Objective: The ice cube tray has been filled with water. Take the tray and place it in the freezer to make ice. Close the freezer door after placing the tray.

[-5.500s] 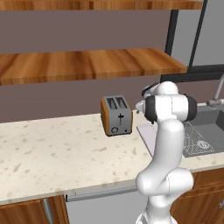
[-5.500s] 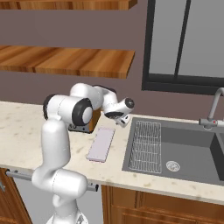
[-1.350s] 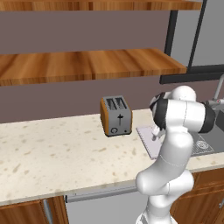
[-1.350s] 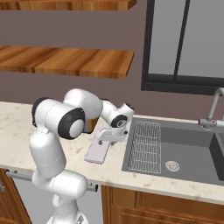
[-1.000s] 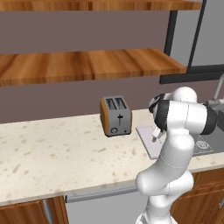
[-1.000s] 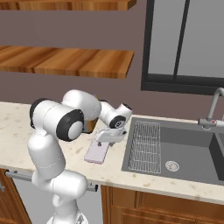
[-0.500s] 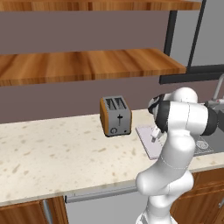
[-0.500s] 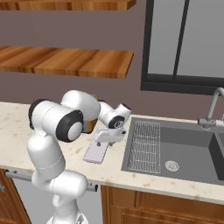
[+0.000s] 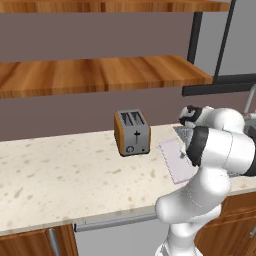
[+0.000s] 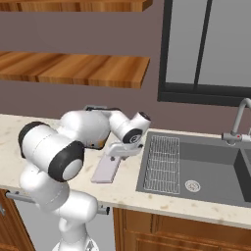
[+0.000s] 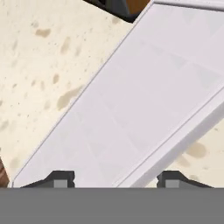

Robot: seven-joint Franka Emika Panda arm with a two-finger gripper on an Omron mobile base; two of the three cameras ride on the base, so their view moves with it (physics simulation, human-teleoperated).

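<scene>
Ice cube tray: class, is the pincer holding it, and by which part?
Cannot be told. The pincer straddles the ice cube tray across its width, near one end.

You have the ice cube tray lying flat on the counter, between the toaster to its left and the sink to its right. The claw sits over the tray's far end.

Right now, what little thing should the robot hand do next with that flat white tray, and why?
Probably finish squeezing the tray, then lift it a bit. The gripper is low over the tray, one fingertip near each long edge, and the tray lies flat on the counter between the toaster and the sink. I cannot tell if the grip is firm.
</scene>
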